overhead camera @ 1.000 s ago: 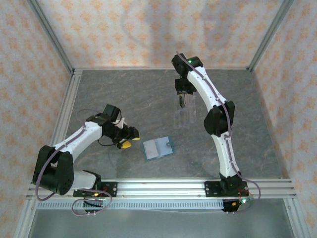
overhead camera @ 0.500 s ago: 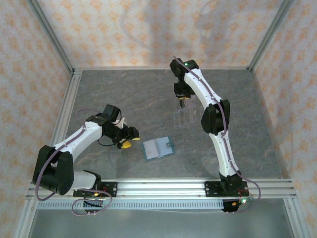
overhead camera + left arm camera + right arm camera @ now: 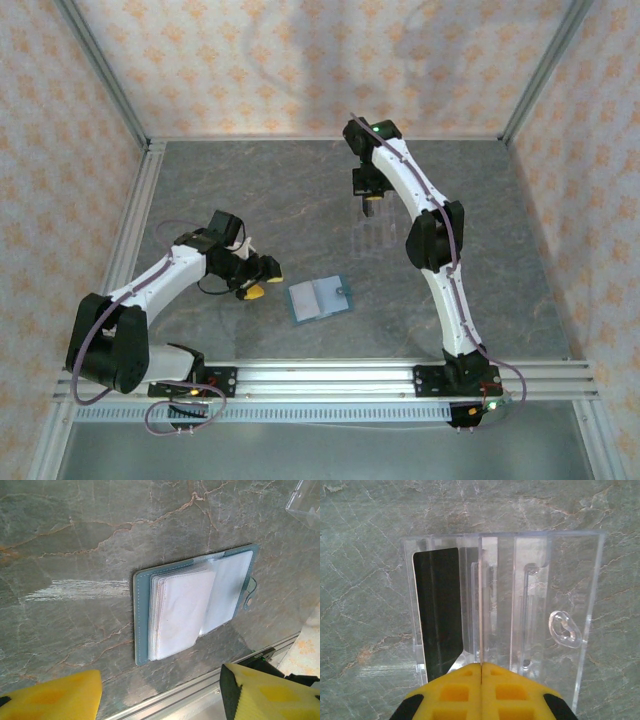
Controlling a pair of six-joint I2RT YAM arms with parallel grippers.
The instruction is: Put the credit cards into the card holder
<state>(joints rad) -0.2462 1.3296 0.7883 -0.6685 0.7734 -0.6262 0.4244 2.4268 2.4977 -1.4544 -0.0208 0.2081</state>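
Right gripper (image 3: 481,669) pinched, arm (image 3: 432,225) outstretched over stand (image 3: 540,580)

Floral-papered walls (image 3: 300,60), grey marbled tabletop (image 3: 250,180)

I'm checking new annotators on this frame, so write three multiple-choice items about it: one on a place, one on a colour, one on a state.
1. Where is the dark card?
A. flat on the bare table
B. in the clear stand
C. on the metal rail

2. What colour is the cover of the card holder?
A. red
B. black
C. teal-blue

3. How is the right hand set?
A. shut
B. wide open
C. half open

Answers:
1 B: the card sits inside the stand's transparent walls.
2 C: a teal-blue edge frames the pale pockets.
3 A: its yellow fingers meet with no gap.
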